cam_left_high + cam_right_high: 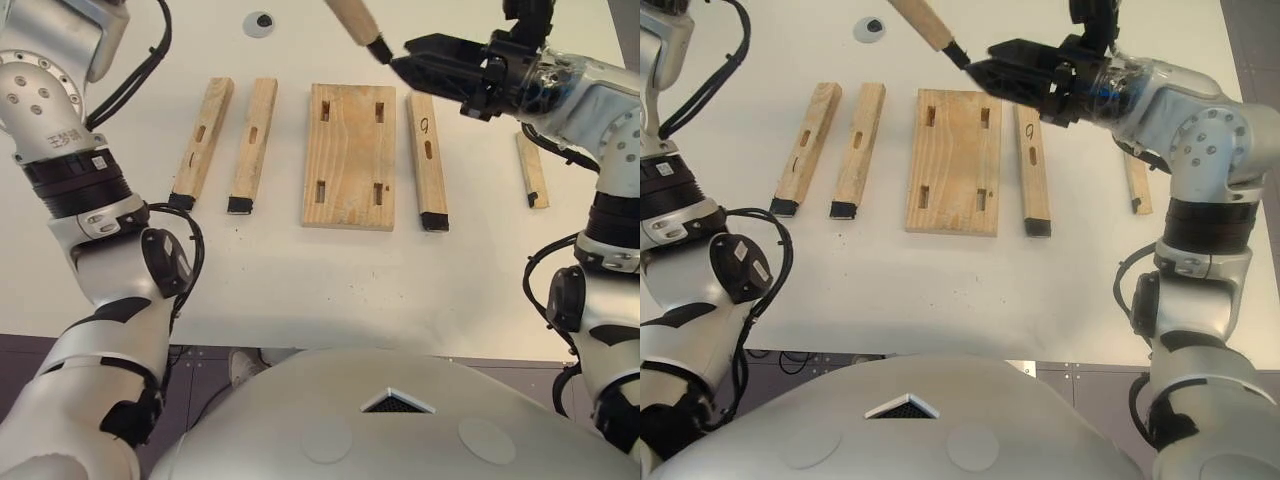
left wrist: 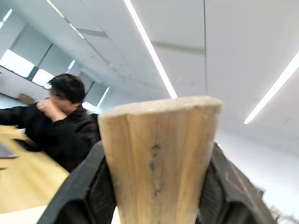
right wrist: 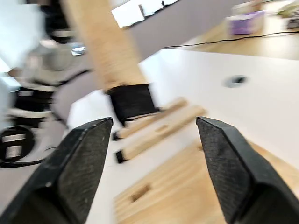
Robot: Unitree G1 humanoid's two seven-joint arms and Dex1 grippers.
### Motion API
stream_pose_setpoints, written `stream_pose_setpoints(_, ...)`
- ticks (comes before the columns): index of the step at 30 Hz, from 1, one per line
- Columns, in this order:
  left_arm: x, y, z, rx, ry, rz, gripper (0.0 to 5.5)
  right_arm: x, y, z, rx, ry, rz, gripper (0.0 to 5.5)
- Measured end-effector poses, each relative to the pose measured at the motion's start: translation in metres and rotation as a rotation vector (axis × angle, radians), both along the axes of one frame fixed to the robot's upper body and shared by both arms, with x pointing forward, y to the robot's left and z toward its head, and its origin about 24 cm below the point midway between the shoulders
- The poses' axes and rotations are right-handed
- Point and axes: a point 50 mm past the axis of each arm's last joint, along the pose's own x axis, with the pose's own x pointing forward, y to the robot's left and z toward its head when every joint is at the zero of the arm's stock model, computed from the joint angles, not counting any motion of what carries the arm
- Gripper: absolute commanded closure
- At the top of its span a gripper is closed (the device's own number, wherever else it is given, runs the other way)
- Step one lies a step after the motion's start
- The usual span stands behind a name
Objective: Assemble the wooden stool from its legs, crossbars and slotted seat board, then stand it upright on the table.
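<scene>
The slotted seat board (image 1: 349, 156) lies flat at the middle of the white table (image 1: 330, 280). Two wooden legs (image 1: 203, 140) (image 1: 254, 143) lie to its left and one leg (image 1: 428, 160) to its right. A thin crossbar (image 1: 532, 170) rests at the far right. A fourth leg (image 1: 355, 22) hangs tilted above the far side of the board, black-capped end down. My left gripper (image 2: 156, 186) is shut on that leg's upper end. My right gripper (image 1: 402, 58) is open, fingertips just right of the leg's black cap (image 3: 131, 101), not touching it.
A small grey disc (image 1: 260, 24) is set in the table beyond the legs. The near half of the table, in front of the parts, is bare. A person sits in the room behind, away from the table.
</scene>
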Motion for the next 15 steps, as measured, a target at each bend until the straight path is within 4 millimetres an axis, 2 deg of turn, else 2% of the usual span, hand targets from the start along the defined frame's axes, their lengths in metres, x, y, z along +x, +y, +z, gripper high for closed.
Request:
stream_pose_setpoints(3,0.001,-0.001,-0.019,0.165,-0.022,0.057,3.49,0.02,-0.021,-0.01,-0.066,-0.086,-0.327,3.33)
stream_pose_setpoints(7,-0.011,-0.004,-0.035,0.275,-0.057,0.061,3.49,0.029,-0.038,-0.011,-0.045,-0.156,-0.596,3.91)
stream_pose_setpoints(11,-0.037,-0.008,-0.048,0.357,-0.081,-0.056,3.49,0.037,-0.05,0.0,-0.01,-0.191,-0.665,4.66)
stream_pose_setpoints(15,-0.045,-0.01,-0.049,0.392,-0.103,-0.095,3.49,0.048,-0.052,0.001,-0.011,-0.17,-0.618,5.43)
